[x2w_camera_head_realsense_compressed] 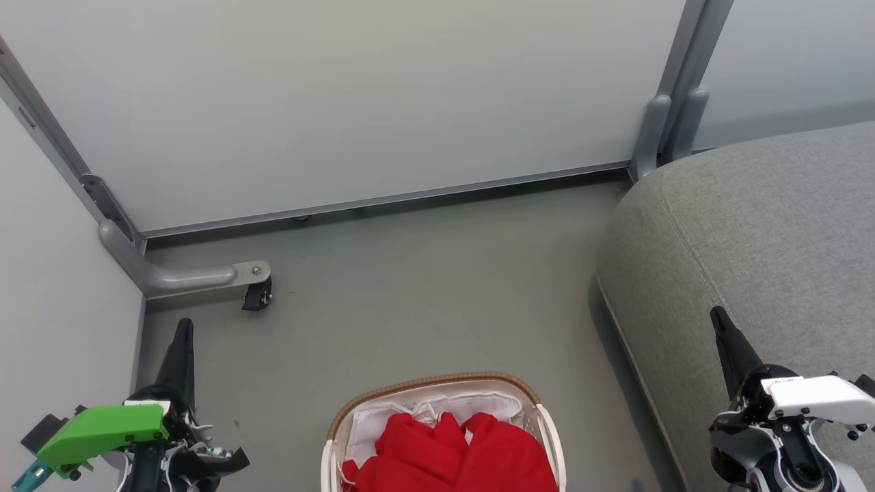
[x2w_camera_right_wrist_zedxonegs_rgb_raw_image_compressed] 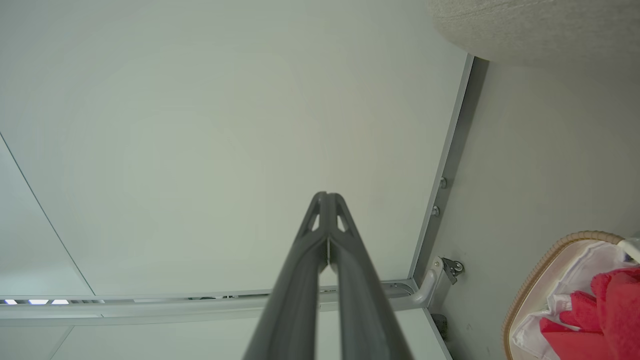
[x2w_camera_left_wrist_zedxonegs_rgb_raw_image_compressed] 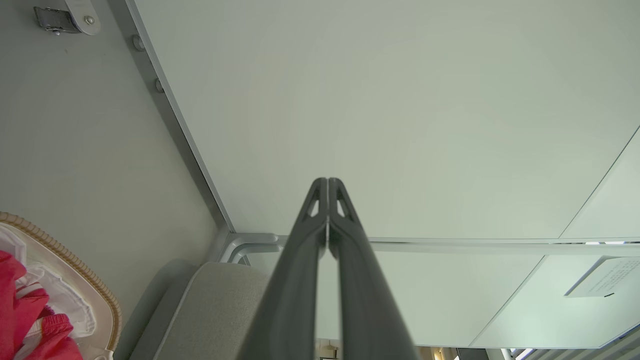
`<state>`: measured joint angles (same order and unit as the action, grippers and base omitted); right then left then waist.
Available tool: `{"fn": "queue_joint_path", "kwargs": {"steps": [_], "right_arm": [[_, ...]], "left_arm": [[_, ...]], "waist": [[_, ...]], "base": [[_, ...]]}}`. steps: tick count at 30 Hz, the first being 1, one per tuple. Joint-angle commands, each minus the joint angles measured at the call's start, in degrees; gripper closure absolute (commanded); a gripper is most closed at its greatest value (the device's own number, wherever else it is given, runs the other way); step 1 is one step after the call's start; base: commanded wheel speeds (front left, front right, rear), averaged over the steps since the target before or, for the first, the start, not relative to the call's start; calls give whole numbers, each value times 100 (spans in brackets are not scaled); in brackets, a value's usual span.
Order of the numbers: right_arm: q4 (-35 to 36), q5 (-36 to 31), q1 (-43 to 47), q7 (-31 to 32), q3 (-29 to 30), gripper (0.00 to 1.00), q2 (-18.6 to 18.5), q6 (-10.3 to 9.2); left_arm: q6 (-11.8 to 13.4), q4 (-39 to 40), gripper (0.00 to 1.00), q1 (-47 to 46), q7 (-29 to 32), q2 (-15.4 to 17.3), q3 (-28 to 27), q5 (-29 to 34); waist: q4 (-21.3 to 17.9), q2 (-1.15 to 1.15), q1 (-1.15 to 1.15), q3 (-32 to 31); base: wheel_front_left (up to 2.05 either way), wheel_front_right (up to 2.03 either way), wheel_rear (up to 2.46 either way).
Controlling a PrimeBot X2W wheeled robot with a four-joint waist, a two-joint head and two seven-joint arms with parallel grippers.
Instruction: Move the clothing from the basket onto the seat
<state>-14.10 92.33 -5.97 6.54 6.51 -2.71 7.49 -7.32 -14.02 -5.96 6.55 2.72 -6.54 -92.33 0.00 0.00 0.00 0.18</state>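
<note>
Saw the red clothes (x2w_camera_head_realsense_compressed: 451, 454) piled in the basket (x2w_camera_head_realsense_compressed: 431, 384) on the floor (x2w_camera_head_realsense_compressed: 424, 294), near the grey seat (x2w_camera_head_realsense_compressed: 765, 225). Found the left gripper (x2w_camera_left_wrist_zedxonegs_rgb_raw_image_compressed: 327, 182) and the right gripper (x2w_camera_right_wrist_zedxonegs_rgb_raw_image_compressed: 326, 195) both pinched tight, holding nothing.

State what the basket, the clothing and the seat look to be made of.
Basket: smooth white wall, probably plastic; brown rim looks woven, perhaps rattan or imitation. Clothing: soft red fabric, matte, crumpled in folds. Seat: grey woven upholstery, matte and finely textured, with a stitched seam.
</note>
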Motion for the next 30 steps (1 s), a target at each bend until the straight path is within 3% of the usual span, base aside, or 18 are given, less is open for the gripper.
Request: {"fn": "queue_joint_path", "kwargs": {"steps": [1,29,30], "right_arm": [[20,18,-49,15,6,100,-35,0],[20,18,-49,15,6,100,-35,0],[-7,0,1,-1,-1,0,1,0]], "left_arm": [[-40,7,100,-60,12,32,-8,-18],[-40,7,100,-60,12,32,-8,-18],[1,-5,0,0,-1,-1,2,0]], "waist": [[0,0,0,0],[0,0,0,0],[0,0,0,0]], "base": [[0,0,0],[0,0,0],[0,0,0]]}}
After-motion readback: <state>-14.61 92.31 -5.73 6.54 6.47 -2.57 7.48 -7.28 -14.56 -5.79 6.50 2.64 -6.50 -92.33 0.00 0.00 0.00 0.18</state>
